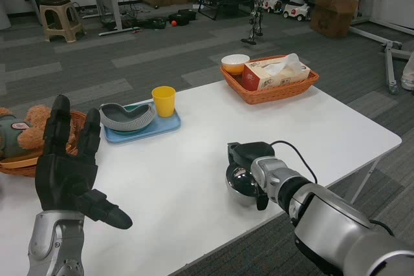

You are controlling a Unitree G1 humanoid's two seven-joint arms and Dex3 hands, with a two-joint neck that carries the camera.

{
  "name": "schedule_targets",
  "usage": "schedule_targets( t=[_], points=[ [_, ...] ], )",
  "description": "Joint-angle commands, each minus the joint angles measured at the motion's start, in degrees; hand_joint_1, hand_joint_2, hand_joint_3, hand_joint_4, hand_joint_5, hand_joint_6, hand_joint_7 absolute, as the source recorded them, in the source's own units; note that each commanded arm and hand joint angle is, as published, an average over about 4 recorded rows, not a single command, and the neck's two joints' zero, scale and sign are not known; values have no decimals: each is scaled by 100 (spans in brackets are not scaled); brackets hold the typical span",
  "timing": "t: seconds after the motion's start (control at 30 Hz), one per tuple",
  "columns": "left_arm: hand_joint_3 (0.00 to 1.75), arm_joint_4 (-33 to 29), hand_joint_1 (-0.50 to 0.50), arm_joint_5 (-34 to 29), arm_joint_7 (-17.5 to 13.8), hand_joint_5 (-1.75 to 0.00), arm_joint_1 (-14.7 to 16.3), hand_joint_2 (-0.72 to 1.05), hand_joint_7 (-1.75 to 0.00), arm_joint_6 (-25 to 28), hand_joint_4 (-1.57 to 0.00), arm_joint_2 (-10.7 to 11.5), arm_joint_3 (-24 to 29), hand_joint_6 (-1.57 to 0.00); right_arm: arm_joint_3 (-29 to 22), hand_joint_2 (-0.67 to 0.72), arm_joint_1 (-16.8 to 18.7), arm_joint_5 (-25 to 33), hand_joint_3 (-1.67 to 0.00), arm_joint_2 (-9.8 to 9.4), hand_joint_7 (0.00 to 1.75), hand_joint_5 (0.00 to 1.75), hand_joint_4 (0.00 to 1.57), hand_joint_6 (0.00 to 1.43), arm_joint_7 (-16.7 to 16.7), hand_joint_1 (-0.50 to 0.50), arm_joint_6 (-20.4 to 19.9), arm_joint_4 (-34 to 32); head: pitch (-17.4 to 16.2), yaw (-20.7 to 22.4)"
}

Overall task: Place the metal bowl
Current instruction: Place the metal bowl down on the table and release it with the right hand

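Nearest me, my right robot hand (249, 159) is wrapped over the metal bowl (240, 183), fingers on its far rim, so the bowl is held. It sits low at the near edge of the white counter (194, 179), directly under that hand; I can't tell if its base is touching the surface or just above it. My left robot hand (68, 172) is raised on the other side, fingers spread wide, holding nothing, well apart from the bowl. So I judge the task part done: bowl in grip and brought over the counter, release not yet done. Left to do, I'd say: settle it flat, open the fingers, pull clear. Beyond the right hand and toward the left is a blue tray (143, 130) with a grey dish (127, 116) and a yellow cup (163, 101). Just past the left hand lies a teddy bear (19, 134) in a basket. Far beyond the right hand is an orange basket (268, 92) with a tissue box (275, 72) and a small bowl (235, 63).
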Motion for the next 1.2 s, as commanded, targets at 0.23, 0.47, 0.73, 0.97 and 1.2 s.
schedule_targets(
  t=[0.23, 0.47, 0.73, 0.97, 1.2],
  points=[
    [4, -30, -50, 19, -7, 0, 50, -72, 0, -40, -7, 24, 0, 0, 25, -16, -23, 341, -119, 2, 161, 78, 33, 4, -2, 4, 101, 233, 43, 29],
    [0, -23, -50, 17, -7, 0, 58, -72, 0, -40, -7, 24, 0, 0, 104, -16, 6, 578, -111, 7, 161, 58, 28, 1, 106, -2, 206, 277, 111, 45],
    [0, -23, -50, 8, -11, 0, 58, -72, 0, -46, -7, 24, -35, 0, 104, -16, 41, 694, -91, 11, 161, 39, 20, 0, 176, -12, 219, 294, 92, 39],
    [4, -23, -50, 8, -11, 0, 58, -72, 0, -44, -7, 24, -30, 0, 104, 0, 59, 688, -40, 20, 157, 5, 1, 0, 370, -29, 224, 158, 88, 56],
    [2, -23, -50, 0, -11, 0, 63, -72, 0, -62, -7, 24, -13, 0, 104, 27, 85, 653, -14, 51, 119, 0, 0, 0, 550, -42, 276, 8, 92, 109]
  ],
)
